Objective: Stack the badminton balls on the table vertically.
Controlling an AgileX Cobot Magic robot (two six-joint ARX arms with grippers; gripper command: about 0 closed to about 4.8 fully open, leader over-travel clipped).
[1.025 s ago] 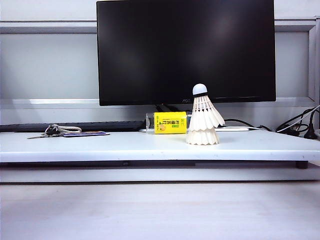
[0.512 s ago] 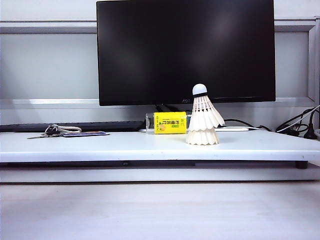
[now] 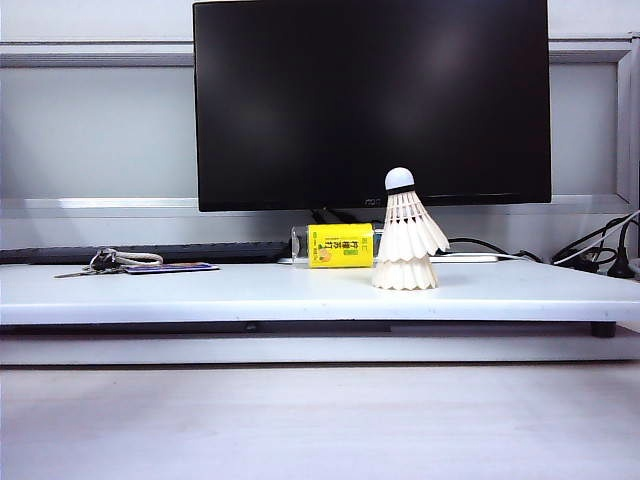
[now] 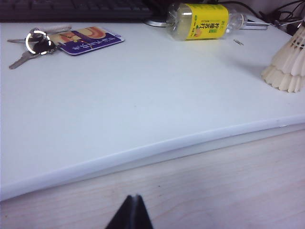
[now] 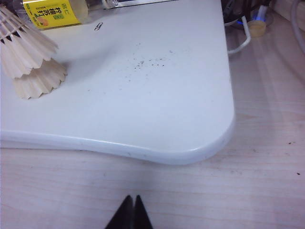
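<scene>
Off the table (image 3: 200,290), left gripper (image 4: 131,213) and right gripper (image 5: 130,213) closed, bodies cropped

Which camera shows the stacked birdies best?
The exterior view: the badminton balls show whole, one nested upright on the other, cork on top. The left wrist view catches only the skirts at its edge; the right wrist view cuts off the top.

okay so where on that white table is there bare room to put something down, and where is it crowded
Bare: the table front strip, the stretch between the keys and the stacked badminton balls, and the corner right of the stack. Crowded: the back edge, with keys, card, bottle and cables. Both grippers, left and right, sit shut, short of the front edge.
</scene>
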